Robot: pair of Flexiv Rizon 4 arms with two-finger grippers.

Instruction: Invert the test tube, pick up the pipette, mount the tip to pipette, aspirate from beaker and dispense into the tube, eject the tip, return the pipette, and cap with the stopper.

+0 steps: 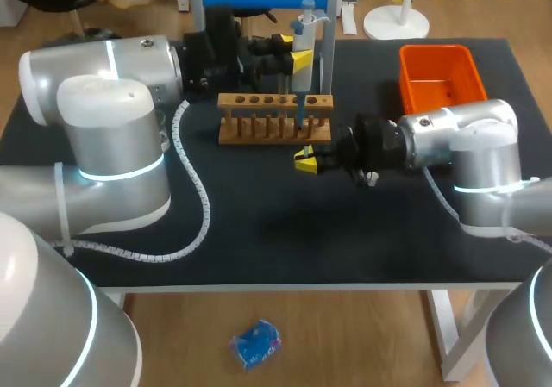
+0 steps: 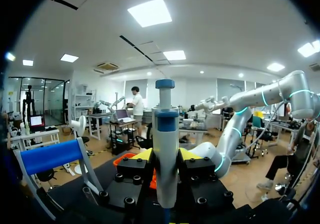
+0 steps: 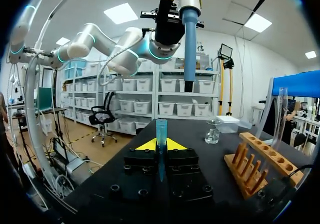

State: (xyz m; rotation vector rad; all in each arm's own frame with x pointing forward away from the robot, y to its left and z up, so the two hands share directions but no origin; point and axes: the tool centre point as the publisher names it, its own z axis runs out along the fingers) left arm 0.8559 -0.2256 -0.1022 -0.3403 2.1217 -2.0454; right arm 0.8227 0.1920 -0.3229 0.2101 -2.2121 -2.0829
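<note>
Left arm (image 1: 112,146): fat, round, smooth grey shell with a glowing ring.
Left jaws: clamped on the pipette (image 2: 165,149), a smooth white stick with a blue top, held upright over the rack (image 1: 274,118).
Right jaws: clamped on the tip (image 3: 161,134), a thin see-through blue cone standing up, near the pipette's end, not touching.
Rack: brown wood, a row of round holes, on the black counter (image 1: 259,223).
Beaker (image 3: 212,132): small, clear glass, beyond the tip.

Black table (image 1: 259,240) w/ white legs (image 1: 438,327); wood floor (image 1: 345,344); ceiling panel lights (image 2: 151,12) lit.
</note>
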